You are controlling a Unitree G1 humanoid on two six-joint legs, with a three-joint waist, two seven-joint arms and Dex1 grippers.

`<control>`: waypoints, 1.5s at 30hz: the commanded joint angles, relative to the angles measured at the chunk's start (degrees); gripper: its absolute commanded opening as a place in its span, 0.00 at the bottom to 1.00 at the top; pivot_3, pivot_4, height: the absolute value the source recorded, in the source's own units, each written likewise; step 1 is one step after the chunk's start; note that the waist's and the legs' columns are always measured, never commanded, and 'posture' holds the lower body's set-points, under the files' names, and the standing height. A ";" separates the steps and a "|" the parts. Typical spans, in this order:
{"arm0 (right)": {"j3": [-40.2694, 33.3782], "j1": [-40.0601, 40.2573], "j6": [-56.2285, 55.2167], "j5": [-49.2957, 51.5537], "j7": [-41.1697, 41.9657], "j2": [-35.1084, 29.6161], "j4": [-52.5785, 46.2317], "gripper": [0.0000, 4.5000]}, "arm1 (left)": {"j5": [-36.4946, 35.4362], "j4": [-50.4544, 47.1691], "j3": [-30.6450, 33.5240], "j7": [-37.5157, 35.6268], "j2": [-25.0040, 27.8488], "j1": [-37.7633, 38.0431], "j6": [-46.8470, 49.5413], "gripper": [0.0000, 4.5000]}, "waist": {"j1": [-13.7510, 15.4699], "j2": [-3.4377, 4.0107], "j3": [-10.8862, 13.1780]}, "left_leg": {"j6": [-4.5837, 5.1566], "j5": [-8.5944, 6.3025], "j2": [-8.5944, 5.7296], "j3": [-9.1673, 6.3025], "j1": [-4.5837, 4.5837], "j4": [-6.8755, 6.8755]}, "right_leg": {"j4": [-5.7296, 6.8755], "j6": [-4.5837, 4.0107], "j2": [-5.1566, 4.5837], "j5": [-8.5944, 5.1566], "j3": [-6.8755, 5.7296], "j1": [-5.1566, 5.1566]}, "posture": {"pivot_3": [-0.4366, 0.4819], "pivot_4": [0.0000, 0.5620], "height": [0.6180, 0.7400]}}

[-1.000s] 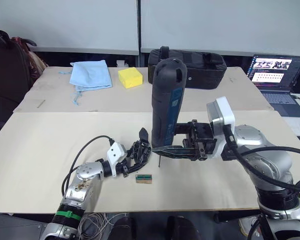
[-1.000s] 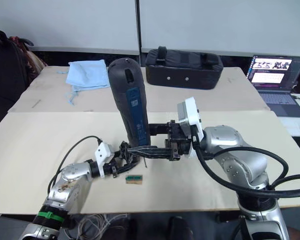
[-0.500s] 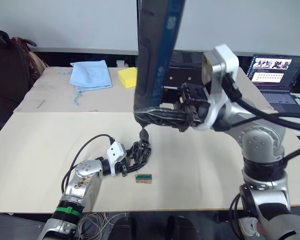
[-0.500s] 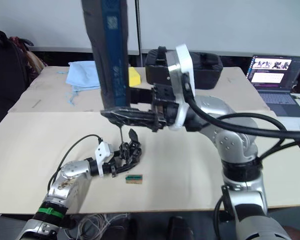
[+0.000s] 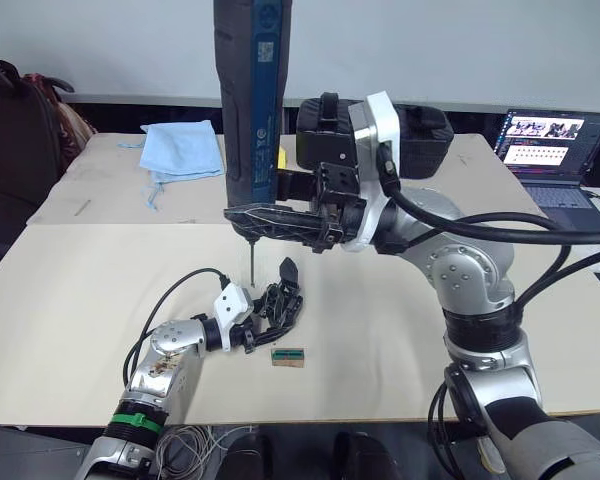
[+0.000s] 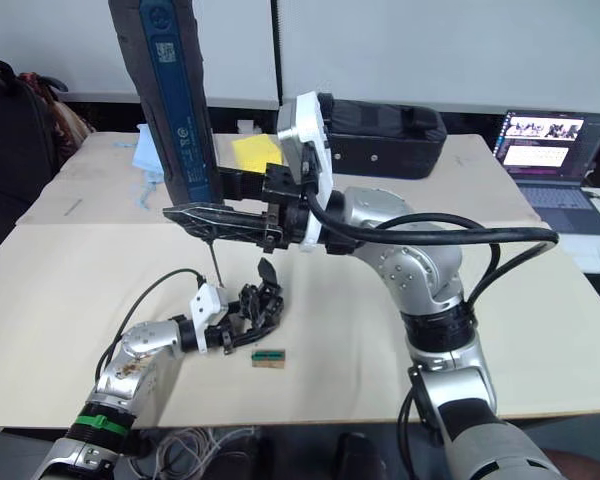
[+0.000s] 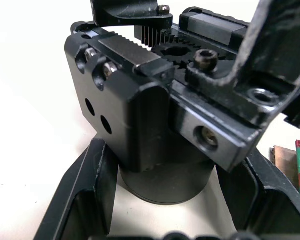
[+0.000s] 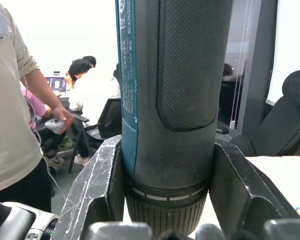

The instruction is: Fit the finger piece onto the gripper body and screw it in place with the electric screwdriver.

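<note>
Two arms are busy over the pale table (image 5: 70, 300), and each has something pinched. At about seven o'clock from the table's middle, the left gripper (image 5: 270, 315) lies low on the surface with its black fingers (image 7: 85, 195) closed around the gripper body (image 5: 278, 300); the left wrist view shows the round drum end seated between the two fingers, with the toothed bracket parts and screw heads above it. A small dark wedge sticks up from the top of that part at its twelve o'clock, which looks like the finger piece (image 5: 289, 268) (I cannot say how firmly it sits).

Well above it, the right gripper (image 5: 280, 218) reaches in from three o'clock, its fingers (image 8: 97, 185) pressed against either side of the electric screwdriver (image 5: 252, 100), just above the collar. The tool stands nearly upright, its thin metal bit (image 5: 249, 262) pointing down and ending just over the left gripper's white block, at ten o'clock from the gripper body and apart from it.

Just beside the gripper body, at six o'clock, lies a small green-topped block (image 5: 288, 356). Toward the far edge are a light blue cloth (image 5: 183, 150), a yellow sponge (image 6: 252, 152) and a black case (image 6: 390, 135); a laptop (image 5: 552, 145) sits open at two o'clock. People show in the right wrist view, one holding a controller (image 8: 55, 124).
</note>
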 commanded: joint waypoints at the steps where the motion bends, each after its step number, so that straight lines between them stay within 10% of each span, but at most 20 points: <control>1: -0.54 0.11 -2.49 -0.59 0.87 0.88 -1.31 0.43 | 1.55 1.90 -0.75 0.07 1.04 1.61 1.85 0.52 | 0.00 0.00 0.00 | 0.00 0.00 0.00 0.00 0.00 0.00 | 0.00 0.00 0.00 0.00 0.00 0.00 | 0.48 0.27 1.00; 45: 5.06 5.91 -10.99 -13.06 8.11 3.87 3.26 0.43 | 0.61 -1.69 -0.81 -0.58 2.41 3.33 4.07 0.52 | -1.04 0.00 0.00 | -0.01 -0.01 0.01 -0.08 0.00 -0.13 | -0.10 0.00 0.00 -0.01 0.00 -0.04 | 0.48 0.27 1.00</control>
